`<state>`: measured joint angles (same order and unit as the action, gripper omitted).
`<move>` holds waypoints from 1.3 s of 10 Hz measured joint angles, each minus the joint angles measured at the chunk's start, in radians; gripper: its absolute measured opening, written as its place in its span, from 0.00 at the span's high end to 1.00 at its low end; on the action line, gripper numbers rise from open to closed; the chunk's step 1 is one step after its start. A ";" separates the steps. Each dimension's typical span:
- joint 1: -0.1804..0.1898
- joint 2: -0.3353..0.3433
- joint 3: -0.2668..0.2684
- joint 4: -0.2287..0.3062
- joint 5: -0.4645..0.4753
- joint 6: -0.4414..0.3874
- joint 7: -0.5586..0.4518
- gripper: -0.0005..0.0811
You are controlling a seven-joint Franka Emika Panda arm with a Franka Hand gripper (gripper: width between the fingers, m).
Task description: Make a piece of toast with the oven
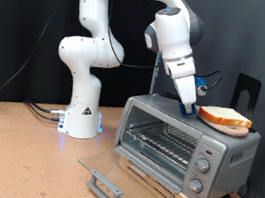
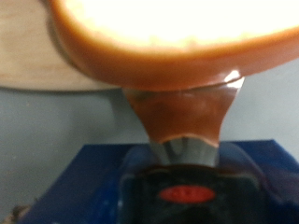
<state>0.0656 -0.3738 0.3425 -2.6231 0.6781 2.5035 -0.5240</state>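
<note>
The piece of toast (image 1: 226, 117) lies on a round light wooden plate (image 1: 231, 129) on top of the silver-grey oven (image 1: 220, 153). The oven's glass door (image 1: 121, 170) is dropped open, its grey handle (image 1: 105, 187) is near the table, and the wire rack (image 1: 162, 139) inside is bare. My gripper (image 1: 189, 107) is on the oven top at the toast's edge, on the exterior view's left of it. In the wrist view the toast's orange-brown crust (image 2: 177, 70) fills the top, a metal tool held in my gripper reaches it from below, and the plate (image 2: 28, 56) shows beside it.
The oven stands on a wooden board (image 1: 159, 186) on the brown table. Two knobs (image 1: 203, 166) are on its front at the exterior view's right. A black stand (image 1: 247, 92) rises behind the oven. The arm's white base (image 1: 82, 111) and cables (image 1: 39, 111) are at the left.
</note>
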 joint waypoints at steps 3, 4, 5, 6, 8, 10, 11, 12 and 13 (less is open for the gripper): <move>0.000 0.000 0.000 0.005 0.003 0.001 -0.002 0.48; 0.000 0.001 0.001 0.006 0.003 0.001 0.000 0.48; 0.000 0.001 0.002 0.006 0.003 0.001 0.000 0.48; 0.001 0.001 0.002 0.005 0.013 0.011 -0.004 0.48; 0.011 -0.001 -0.003 -0.005 0.109 0.059 -0.060 0.48; 0.025 -0.011 -0.020 -0.018 0.219 0.093 -0.149 0.48; 0.025 -0.021 -0.029 -0.024 0.241 0.092 -0.167 0.48; 0.025 -0.034 -0.040 -0.030 0.244 0.080 -0.169 0.48; 0.024 -0.050 -0.055 -0.034 0.244 0.050 -0.169 0.48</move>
<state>0.0895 -0.4237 0.2879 -2.6569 0.9224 2.5538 -0.6927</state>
